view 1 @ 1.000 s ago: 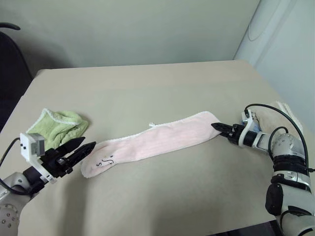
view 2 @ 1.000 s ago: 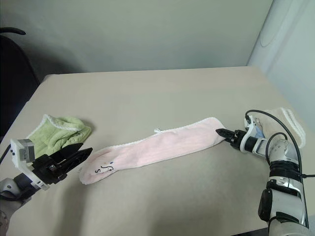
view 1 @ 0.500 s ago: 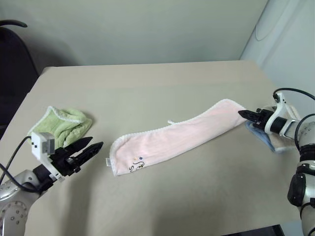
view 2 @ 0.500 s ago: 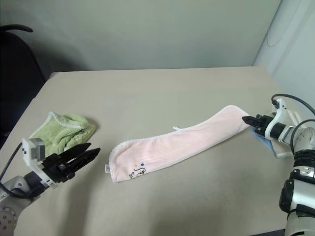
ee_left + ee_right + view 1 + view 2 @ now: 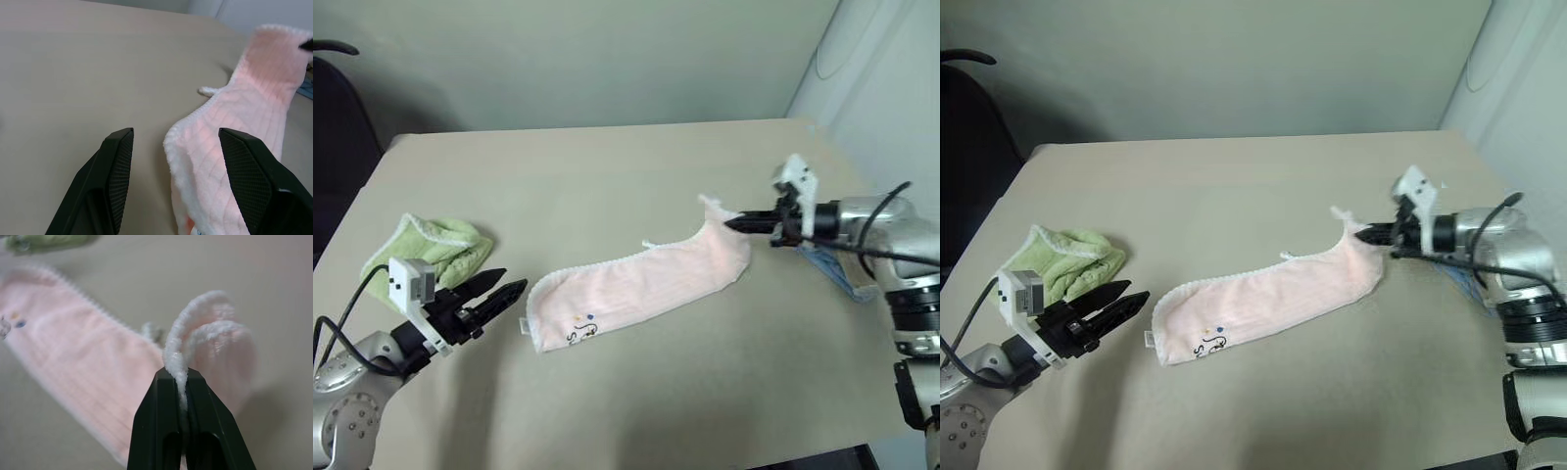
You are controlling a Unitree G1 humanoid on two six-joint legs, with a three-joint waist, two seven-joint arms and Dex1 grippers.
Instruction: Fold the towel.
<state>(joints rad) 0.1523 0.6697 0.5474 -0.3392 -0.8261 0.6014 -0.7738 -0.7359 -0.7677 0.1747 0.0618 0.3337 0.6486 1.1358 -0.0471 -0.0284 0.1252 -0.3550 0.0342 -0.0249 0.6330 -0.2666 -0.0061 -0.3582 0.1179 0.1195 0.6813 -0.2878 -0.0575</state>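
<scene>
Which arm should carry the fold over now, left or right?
Right. The right tool is already shut on the towel at its far end, lifted off the table. The left tool is open beside the other end, holding nothing.

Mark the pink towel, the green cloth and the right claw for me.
pink towel (image 5: 636,284): left eye view, middle of the flat strip.
green cloth (image 5: 435,247): left eye view, centre of the bunched pile.
right claw (image 5: 732,223): left eye view, tips pinching the towel's lifted end.
</scene>
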